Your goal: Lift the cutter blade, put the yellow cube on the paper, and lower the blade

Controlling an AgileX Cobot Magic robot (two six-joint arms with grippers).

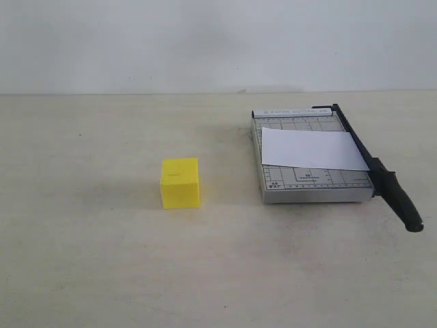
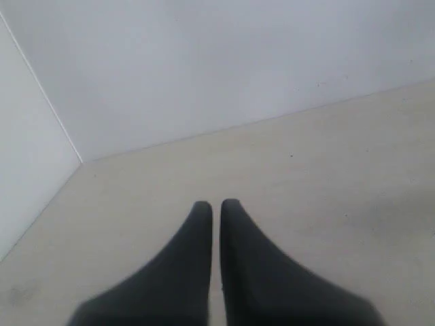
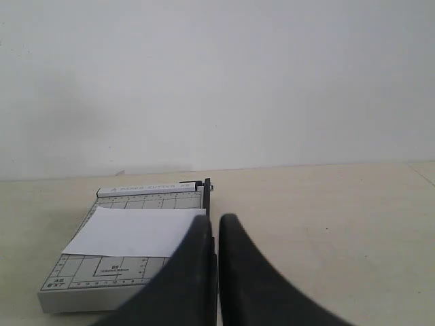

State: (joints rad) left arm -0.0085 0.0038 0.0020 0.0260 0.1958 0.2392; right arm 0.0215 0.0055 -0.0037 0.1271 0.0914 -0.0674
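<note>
On the table [image 1: 82, 273]: you have a wide, pale beige surface, bare over most of its area.
Wall [image 1: 205, 41]: plain white, standing along the table's far edge. Your left wrist view shows two wall faces meeting at a corner.
Grey board [image 1: 321, 183]: gridded trimmer base, flat on the table, right of centre in the exterior view.
Paper [image 1: 314, 149]: blank white sheet lying across the board's middle band, slightly skewed. Its right edge runs up to the blade arm, and grid shows on its far and near sides.
Cutter blade [image 1: 379, 171]: down, lying along the board's right edge, right at the paper's right edge. Its thick black handle juts past the board's near corner, over the table.
Yellow cube [image 1: 180, 183]: sits on bare table left of the board, well apart from it and not on the paper. Open tabletop lies between them. You can see a faint curved mark on its top face.
Left gripper [image 2: 216, 207]: black jaws pressed together and empty, above bare table near the wall corner. It is outside the exterior view.
Right gripper [image 3: 216, 224]: jaws together, empty. Board and paper lie just beyond the tips, and the jaws hide most of the blade from that camera.
Writing: the board's far rail carries print that seems to read "PAPER CUTTER". The size marks at the near left corner and a boxed label in the grid are too small for you to read.
</note>
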